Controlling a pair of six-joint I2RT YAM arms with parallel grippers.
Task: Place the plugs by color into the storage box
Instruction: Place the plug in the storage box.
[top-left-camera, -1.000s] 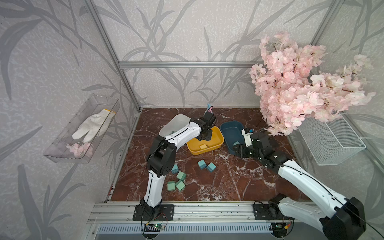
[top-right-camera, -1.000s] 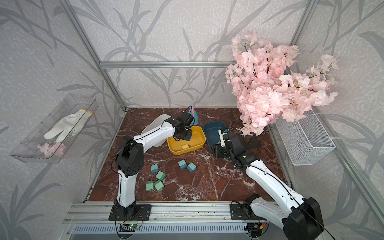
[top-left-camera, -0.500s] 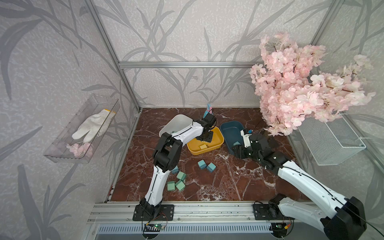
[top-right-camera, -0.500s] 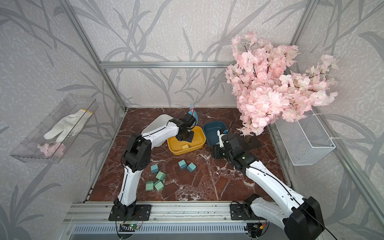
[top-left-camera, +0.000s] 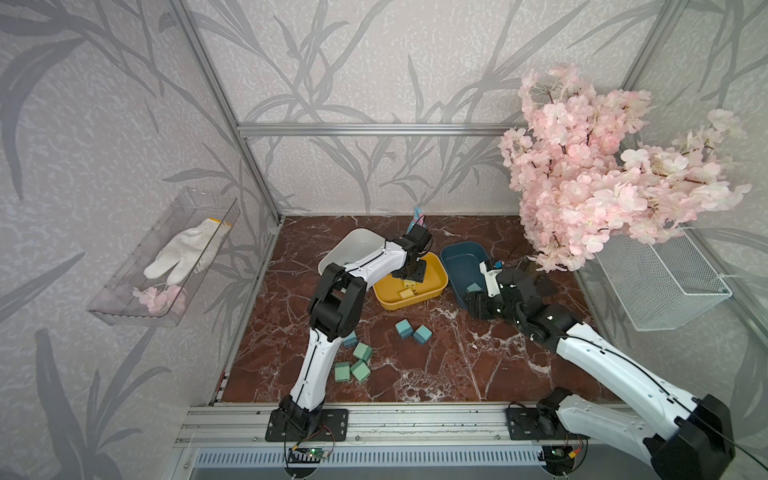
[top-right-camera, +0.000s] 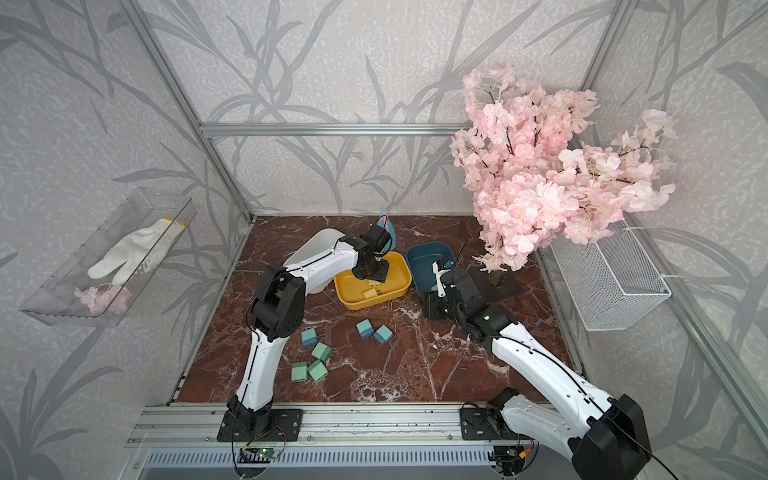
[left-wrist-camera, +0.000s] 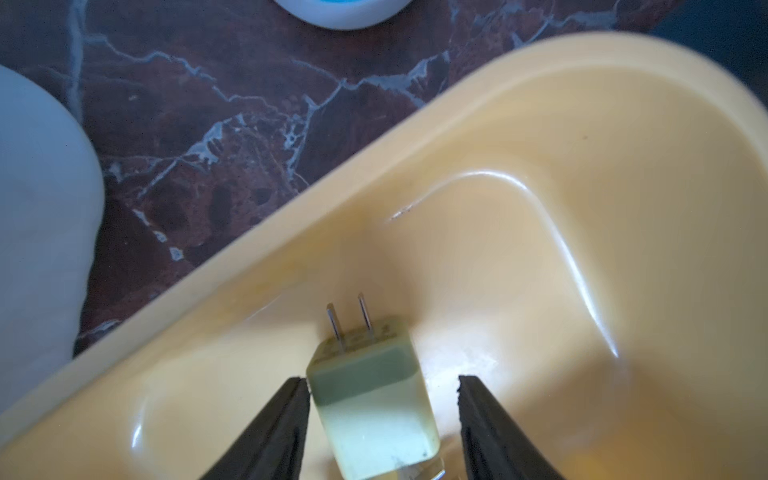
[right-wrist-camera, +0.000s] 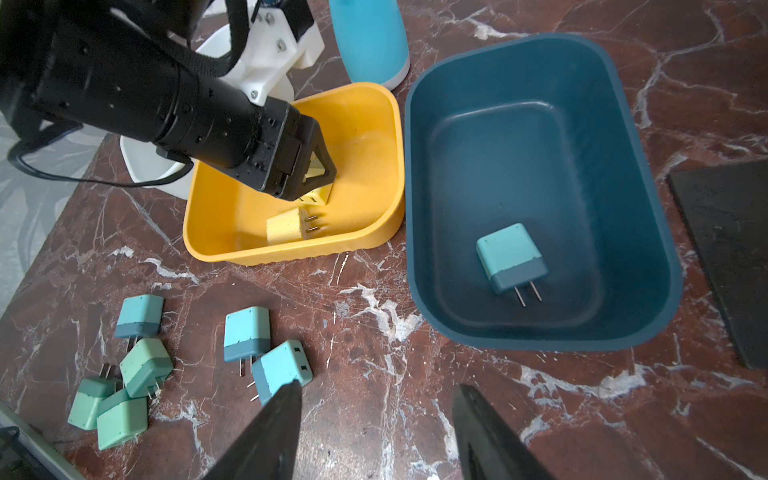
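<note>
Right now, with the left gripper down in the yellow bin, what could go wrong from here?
1. The left gripper is open around the yellow plug, one finger seemingly touching it; lifting could drag the plug.
2. The right gripper hangs open near the blue bin, close to the left arm; they might collide.
3. A blue plug lies right beside the bunched green plugs; a grab there could catch the wrong colour.
</note>
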